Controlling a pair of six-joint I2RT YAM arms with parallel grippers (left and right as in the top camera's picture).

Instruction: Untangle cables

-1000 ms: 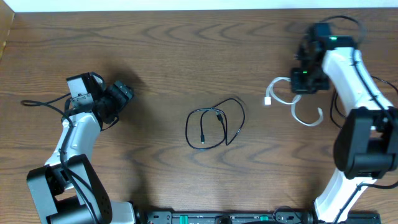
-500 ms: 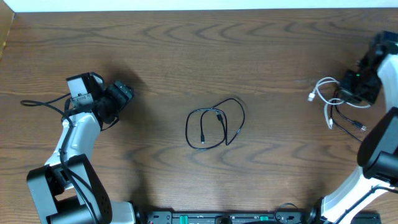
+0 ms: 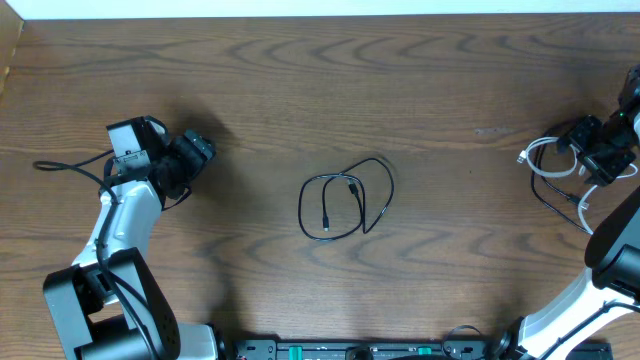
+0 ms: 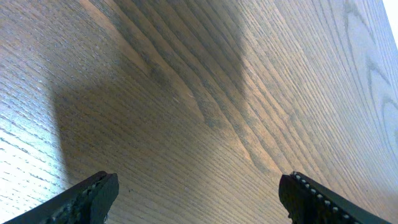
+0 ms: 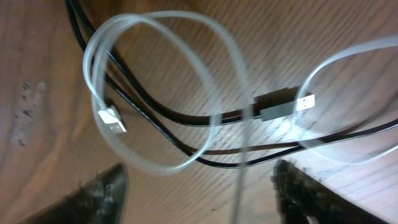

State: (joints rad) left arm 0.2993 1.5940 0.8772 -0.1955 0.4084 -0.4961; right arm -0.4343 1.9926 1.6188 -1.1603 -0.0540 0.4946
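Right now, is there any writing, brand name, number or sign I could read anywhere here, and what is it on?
No text here can be read.
black cable and its plugs: no print visible.
white cable and its plugs: no print visible; the right wrist view is blurred.
dark rail along the bottom of the overhead view: small green marks, too small to read.

The right gripper (image 3: 603,150) has swung well away from the black cable (image 3: 345,205), out to its far right, taking the white cable (image 3: 537,150) along. Its jaws, shut on that cord a second ago, now stand wide apart.
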